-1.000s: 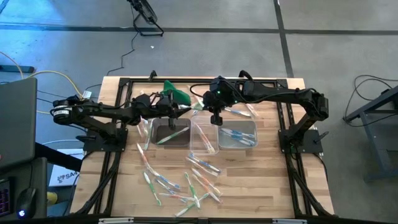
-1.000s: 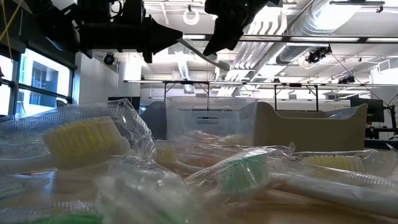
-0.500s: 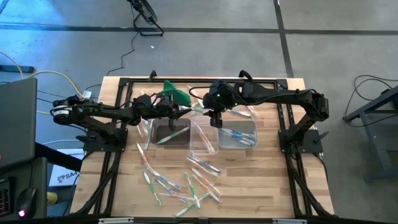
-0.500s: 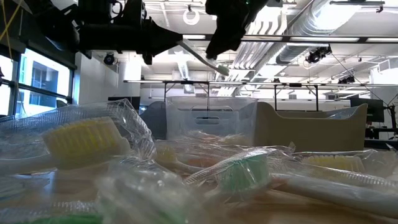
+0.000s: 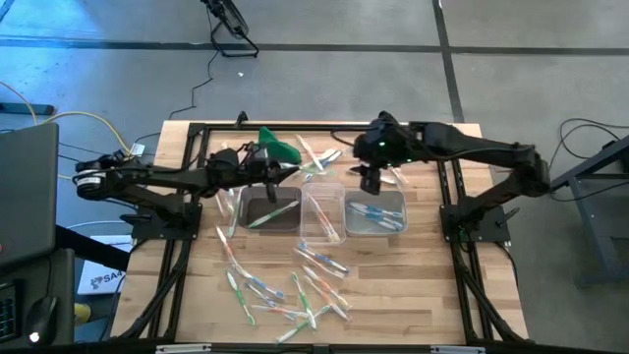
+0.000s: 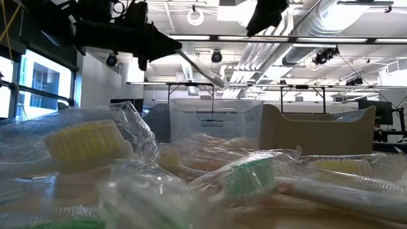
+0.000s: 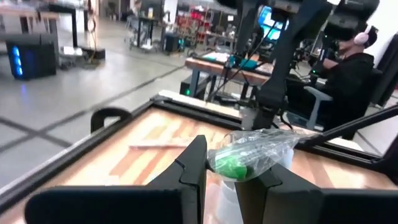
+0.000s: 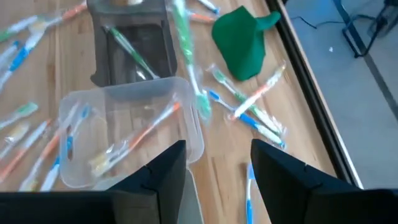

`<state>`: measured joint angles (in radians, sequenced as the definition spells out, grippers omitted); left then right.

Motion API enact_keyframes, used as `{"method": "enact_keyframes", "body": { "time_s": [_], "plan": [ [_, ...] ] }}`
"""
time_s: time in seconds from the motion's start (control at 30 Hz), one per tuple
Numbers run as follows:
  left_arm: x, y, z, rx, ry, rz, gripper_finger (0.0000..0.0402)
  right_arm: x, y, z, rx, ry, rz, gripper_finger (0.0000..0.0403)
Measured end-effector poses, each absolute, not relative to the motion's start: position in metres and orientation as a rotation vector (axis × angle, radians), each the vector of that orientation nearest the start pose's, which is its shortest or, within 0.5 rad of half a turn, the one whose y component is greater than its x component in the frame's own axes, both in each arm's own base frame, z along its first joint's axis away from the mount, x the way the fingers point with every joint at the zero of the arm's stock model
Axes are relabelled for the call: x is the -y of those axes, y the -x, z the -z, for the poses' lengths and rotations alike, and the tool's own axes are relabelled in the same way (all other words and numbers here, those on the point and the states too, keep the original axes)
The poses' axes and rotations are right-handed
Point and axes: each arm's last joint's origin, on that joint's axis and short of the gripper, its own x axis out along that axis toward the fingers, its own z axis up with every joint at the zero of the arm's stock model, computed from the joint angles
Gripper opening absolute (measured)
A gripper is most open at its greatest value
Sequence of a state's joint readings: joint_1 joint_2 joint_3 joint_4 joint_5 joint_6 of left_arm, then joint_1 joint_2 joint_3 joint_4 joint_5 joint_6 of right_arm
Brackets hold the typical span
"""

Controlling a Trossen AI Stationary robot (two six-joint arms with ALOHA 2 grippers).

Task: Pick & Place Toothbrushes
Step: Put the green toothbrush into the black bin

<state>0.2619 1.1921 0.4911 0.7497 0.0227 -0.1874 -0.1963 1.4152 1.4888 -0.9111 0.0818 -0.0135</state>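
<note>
My left gripper (image 5: 276, 177) hangs above the tubs, shut on a clear-wrapped toothbrush with a green part (image 7: 249, 155). The brush (image 6: 200, 67) juts out past its fingertips, by the far edge of the middle, clear tub. My right gripper (image 5: 371, 183) is open and holds nothing. It is high over the right tub (image 5: 375, 211), which holds blue toothbrushes. The middle tub (image 8: 124, 130) holds orange ones. Many more wrapped toothbrushes (image 5: 295, 290) lie loose on the table's near half. My left gripper pinches the wrapped toothbrush between its two fingers (image 7: 196, 168), by one end (image 6: 181, 56). The fingers come about level from the table's left side. The brush sticks out beyond them toward the table's right, slanting down, lifted clear of the tubs and table.
A green cloth-like lump (image 5: 278, 146) lies at the table's far side, with a few toothbrushes (image 5: 319, 155) beside it. In the low view a heap of wrapped toothbrushes (image 6: 248, 175) fills the foreground. A dark frame (image 5: 324, 126) rims the table.
My right gripper has opened and let go of the toothbrush's free end. It has risen and drawn back toward the table's right edge. The toothbrush stays in my left gripper, which has tipped a little in place.
</note>
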Motion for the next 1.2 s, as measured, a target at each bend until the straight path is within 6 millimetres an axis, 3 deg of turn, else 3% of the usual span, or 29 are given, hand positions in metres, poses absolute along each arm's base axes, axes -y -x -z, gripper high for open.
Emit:
{"method": "enact_keyframes", "body": {
  "time_s": [0.33,0.57,0.9,1.2],
  "plan": [
    [-0.050,-0.189,-0.268,0.005,0.247,-0.241,0.0049,0.050,-0.237,-0.384,-0.910,-0.133,0.301,0.0174],
    [-0.042,-0.159,-0.264,-0.125,0.479,-0.276,0.0049,0.048,-0.227,-0.384,-0.961,-0.137,0.298,0.0174],
    [-0.039,-0.152,-0.242,-0.340,0.761,-0.327,0.0049,0.048,-0.227,-0.383,-0.961,-0.136,0.298,0.0174],
    [-0.040,-0.159,-0.229,-0.433,0.841,-0.373,0.0049,0.048,-0.227,-0.383,-0.963,-0.135,0.297,0.0174]
  ]
}}
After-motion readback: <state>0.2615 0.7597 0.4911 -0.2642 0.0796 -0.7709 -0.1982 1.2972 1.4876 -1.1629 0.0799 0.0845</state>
